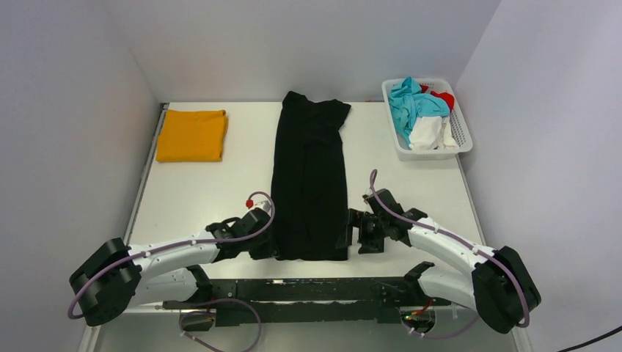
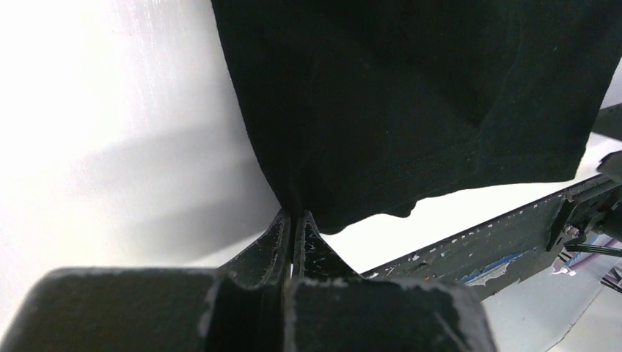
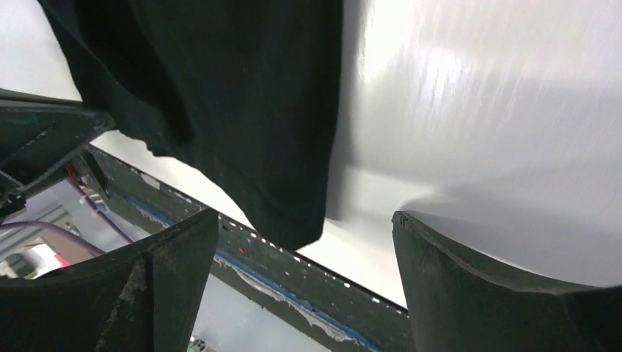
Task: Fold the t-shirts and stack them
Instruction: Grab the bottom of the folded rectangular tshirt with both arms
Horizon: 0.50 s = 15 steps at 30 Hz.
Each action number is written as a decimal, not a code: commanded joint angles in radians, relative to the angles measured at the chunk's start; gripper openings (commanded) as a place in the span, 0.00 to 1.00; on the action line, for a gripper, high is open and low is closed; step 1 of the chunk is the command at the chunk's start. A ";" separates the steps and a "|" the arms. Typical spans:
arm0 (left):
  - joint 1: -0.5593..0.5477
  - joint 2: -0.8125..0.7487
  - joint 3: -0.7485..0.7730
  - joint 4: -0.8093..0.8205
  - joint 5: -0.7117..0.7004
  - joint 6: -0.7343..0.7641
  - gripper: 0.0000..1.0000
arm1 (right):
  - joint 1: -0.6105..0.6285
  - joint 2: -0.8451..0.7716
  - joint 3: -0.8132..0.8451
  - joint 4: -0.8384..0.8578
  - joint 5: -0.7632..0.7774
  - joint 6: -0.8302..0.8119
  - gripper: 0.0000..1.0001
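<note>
Take the black t-shirt [image 1: 309, 183] as your reference. It lies flat on the white tabletop [image 1: 205, 191] as a long narrow strip, folded lengthwise. Its collar end is away from the arms and its hem end is nearest them.

Your left claw [image 1: 270, 246] is at the shirt's near left corner. In the left wrist view, that claw [image 2: 293, 218] is pinched tight, its two fingers pressed together on the edge of the black cloth [image 2: 411, 95]. The fabric rises from the grip in a small peak.

Your right claw [image 1: 350, 233] sits just beside the shirt's right edge, close to the near right corner. In the right wrist view, that claw [image 3: 304, 214] is spread wide and grips nothing. The corner of the black cloth [image 3: 220, 95] hangs in the gap between the two fingers [image 3: 455, 257]. It appears to touch neither one.

The orange-yellow t-shirt [image 1: 191, 135] lies to the left of the black shirt's collar end, well apart from it. It is folded into a neat rectangle near the left side of the tabletop.

To the right of the collar end stands a white lattice basket [image 1: 440, 155] holding teal, white and red cloth in a loose heap. The dark rail [image 1: 315, 290] that carries both arm bases runs just past the hem.
</note>
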 commanded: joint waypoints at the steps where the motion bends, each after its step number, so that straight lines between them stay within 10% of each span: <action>1: 0.000 0.016 0.010 -0.025 0.013 0.018 0.00 | 0.012 -0.041 -0.054 0.062 -0.052 0.094 0.85; 15: 0.000 -0.026 -0.018 -0.020 0.010 0.012 0.00 | 0.022 -0.033 -0.174 0.199 -0.056 0.177 0.38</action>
